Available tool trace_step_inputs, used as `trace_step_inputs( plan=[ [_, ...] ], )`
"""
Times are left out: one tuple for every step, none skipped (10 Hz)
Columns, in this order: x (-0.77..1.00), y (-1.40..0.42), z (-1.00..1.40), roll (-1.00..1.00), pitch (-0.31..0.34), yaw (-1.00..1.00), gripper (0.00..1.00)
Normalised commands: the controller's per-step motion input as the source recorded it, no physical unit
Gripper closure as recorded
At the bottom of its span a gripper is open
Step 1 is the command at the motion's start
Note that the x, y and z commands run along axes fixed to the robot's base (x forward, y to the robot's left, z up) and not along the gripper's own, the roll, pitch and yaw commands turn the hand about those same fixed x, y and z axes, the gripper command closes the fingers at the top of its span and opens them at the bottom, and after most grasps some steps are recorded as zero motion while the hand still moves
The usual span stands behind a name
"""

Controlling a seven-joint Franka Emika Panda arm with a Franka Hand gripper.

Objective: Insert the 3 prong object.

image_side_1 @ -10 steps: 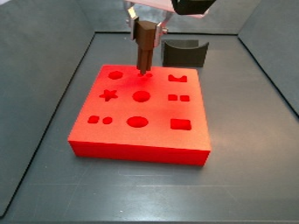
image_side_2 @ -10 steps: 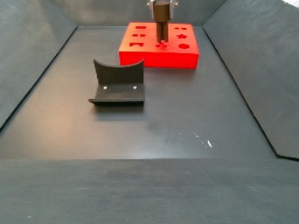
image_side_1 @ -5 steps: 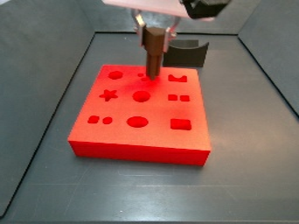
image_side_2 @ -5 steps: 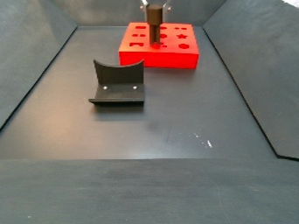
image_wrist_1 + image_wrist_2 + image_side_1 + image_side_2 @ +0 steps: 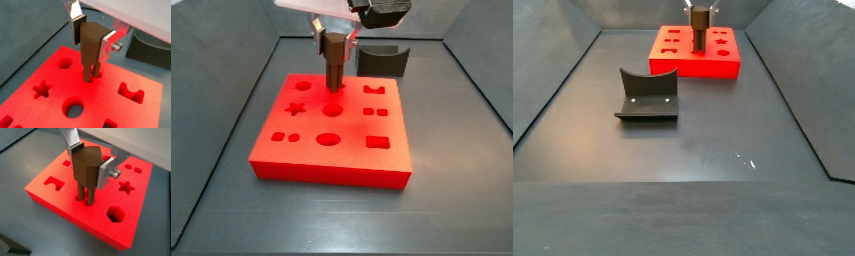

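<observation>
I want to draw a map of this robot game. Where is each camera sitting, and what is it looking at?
Wrist views: both ride on the arm, looking down past the gripper holding the 3 prong object over the red block.
Side view: close beside the red block, gripper at top.
Side view: far away, holder nearest, red block behind.
All share the peg and block.

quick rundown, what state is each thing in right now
pincer: shut on the peg, above the red block
peg: upright, held, prongs down at the block's top face
red block: flat on the floor, visible holes unfilled
curved holder: on the floor, apart from the block, nothing in it
</observation>
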Motion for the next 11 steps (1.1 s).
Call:
trace_step_inputs(
  plan=[
    [0.18,0.00,-0.32,0.08,-0.040,0.00,1.00],
    [0.29,0.00,-0.33,0.10,-0.004,-0.01,1.00],
    [0.24,0.10,-0.25,0.07,0.000,-0.03,1.00],
    [0.02,0.07,-0.20,0.12,0.000,-0.05,1.00],
    [-0.03,0.00,-0.24,0.15,0.000,-0.07,1.00],
    [-0.12,0.00,-0.29,0.20,0.000,-0.09,1.00],
    [-0.03,-0.04,-0.35,0.22,0.000,-0.13,1.00],
    [0.17,-0.08,-0.71,0.20,0.059,-0.07,1.00],
    [0.11,0.00,-0.98,0.12,0.056,-0.04,1.00],
    [0.07,0.00,-1.00,0.09,0.033,-0.05,1.00],
    [0.07,0.00,-1.00,0.06,0.003,-0.07,1.00]
  ],
)
